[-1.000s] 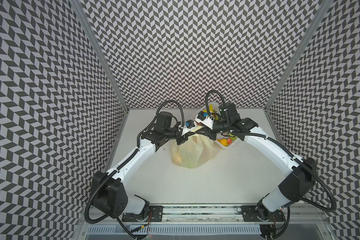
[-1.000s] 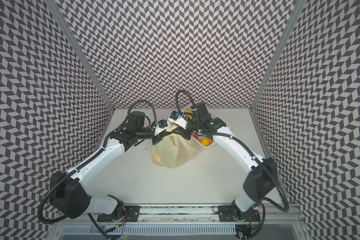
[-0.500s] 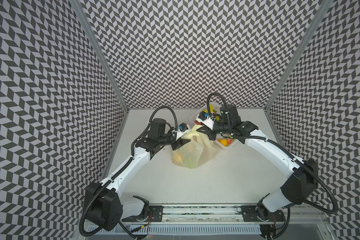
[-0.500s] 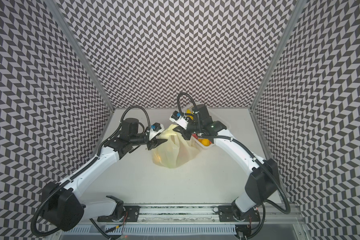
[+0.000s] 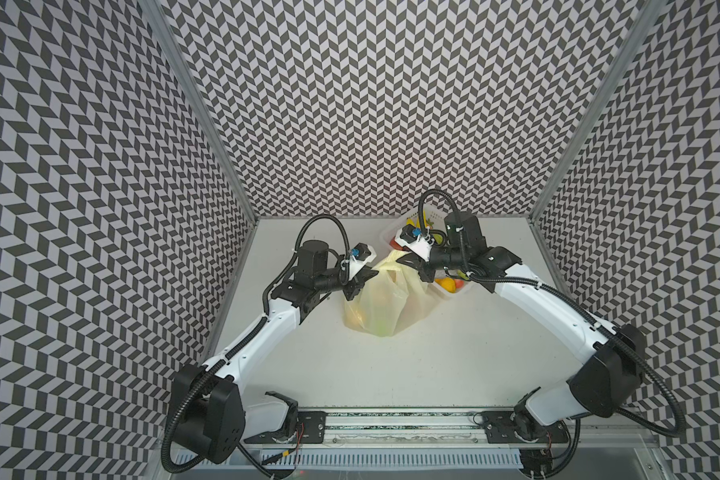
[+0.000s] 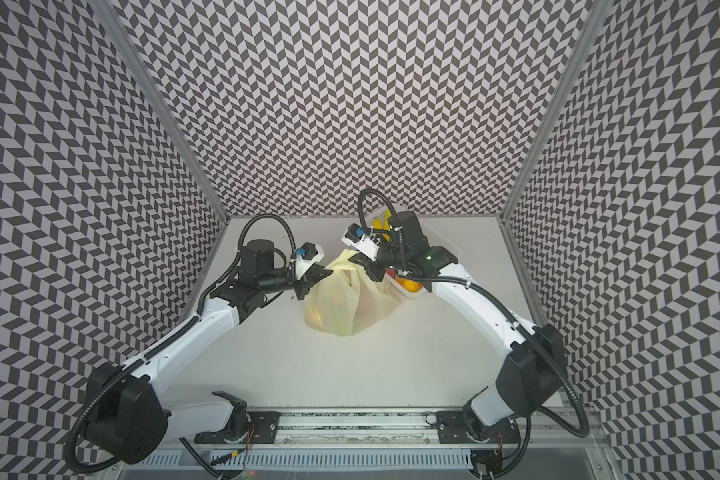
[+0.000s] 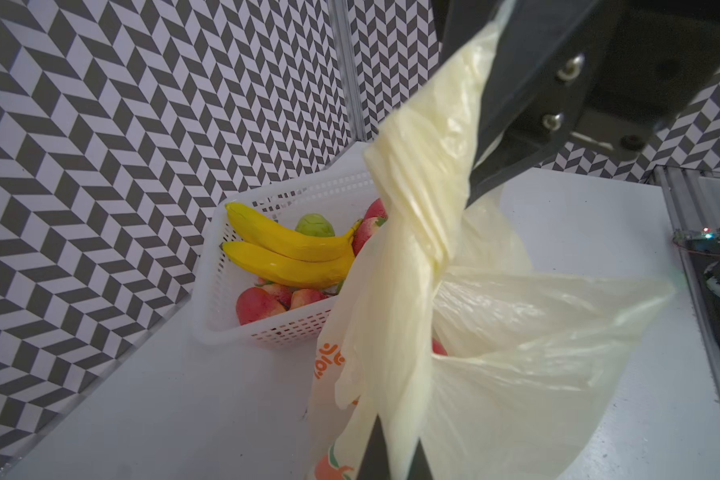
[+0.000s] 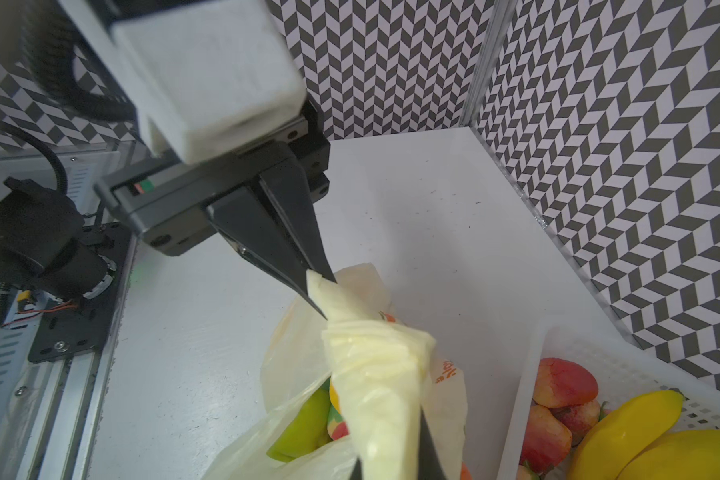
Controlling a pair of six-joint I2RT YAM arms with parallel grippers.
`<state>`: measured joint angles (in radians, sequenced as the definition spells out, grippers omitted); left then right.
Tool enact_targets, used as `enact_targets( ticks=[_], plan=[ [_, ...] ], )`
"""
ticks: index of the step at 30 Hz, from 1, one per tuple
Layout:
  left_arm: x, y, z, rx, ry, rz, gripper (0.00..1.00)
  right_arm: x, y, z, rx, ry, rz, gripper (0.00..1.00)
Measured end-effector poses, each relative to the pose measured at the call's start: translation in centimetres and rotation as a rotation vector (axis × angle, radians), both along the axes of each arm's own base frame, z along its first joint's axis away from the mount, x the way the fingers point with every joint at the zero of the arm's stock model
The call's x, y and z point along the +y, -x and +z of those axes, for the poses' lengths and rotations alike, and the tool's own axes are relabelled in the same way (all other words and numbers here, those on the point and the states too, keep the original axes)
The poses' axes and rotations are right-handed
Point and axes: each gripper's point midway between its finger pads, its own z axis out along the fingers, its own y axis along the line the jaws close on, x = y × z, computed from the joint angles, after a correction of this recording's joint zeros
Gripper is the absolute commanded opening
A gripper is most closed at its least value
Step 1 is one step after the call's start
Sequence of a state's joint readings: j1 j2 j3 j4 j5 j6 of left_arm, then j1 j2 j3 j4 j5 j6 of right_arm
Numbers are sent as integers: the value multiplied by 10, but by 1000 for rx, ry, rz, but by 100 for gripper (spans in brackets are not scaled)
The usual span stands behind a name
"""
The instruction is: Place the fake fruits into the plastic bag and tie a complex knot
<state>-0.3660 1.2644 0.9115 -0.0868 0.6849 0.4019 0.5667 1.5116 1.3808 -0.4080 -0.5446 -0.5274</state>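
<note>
The pale-yellow plastic bag (image 5: 381, 303) (image 6: 341, 301) stands mid-table with fake fruits inside; a green pear (image 8: 304, 424) shows through its mouth. Its two handles are pulled up and wrapped round each other in a loose bunched knot (image 7: 416, 220). My left gripper (image 5: 371, 275) (image 7: 391, 461) is shut on one handle strap. My right gripper (image 5: 400, 259) (image 8: 387, 465) is shut on the other, just across the bag top. Each wrist view shows the opposite gripper's fingers (image 8: 304, 266) (image 7: 499, 124) pinching plastic.
A white perforated basket (image 7: 213, 307) (image 5: 460, 291) sits behind and right of the bag, under the right arm. It holds yellow bananas (image 7: 287, 257), a green fruit (image 7: 314, 224) and several red fruits (image 8: 562, 382). Patterned walls close three sides.
The left gripper opened and drew back to the left, then came in again lower and shut on a handle. The right gripper shut and barely moved.
</note>
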Motion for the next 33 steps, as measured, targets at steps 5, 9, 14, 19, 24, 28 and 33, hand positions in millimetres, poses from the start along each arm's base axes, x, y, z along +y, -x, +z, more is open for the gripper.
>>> enact_targets(
  ticks=[5,9,14,19,24,28,33],
  plan=[
    [3,5,2,13,31,30,0,-4,-3,-3,-38,28,-40,0],
    [5,7,6,24,48,43,0,-7,-10,-5,-79,47,-81,0],
    [6,5,5,55,64,53,0,-9,-14,-11,-122,70,-115,0],
    [6,5,2,100,84,44,0,-10,-15,-19,-156,81,-137,0],
    [4,8,0,127,98,23,0,-6,-17,-16,-149,39,-160,0],
    [4,9,1,134,107,12,0,-1,-19,-6,-130,-24,-183,0],
    [1,12,4,148,127,-3,0,6,-18,0,-80,-103,-210,0]
  ],
)
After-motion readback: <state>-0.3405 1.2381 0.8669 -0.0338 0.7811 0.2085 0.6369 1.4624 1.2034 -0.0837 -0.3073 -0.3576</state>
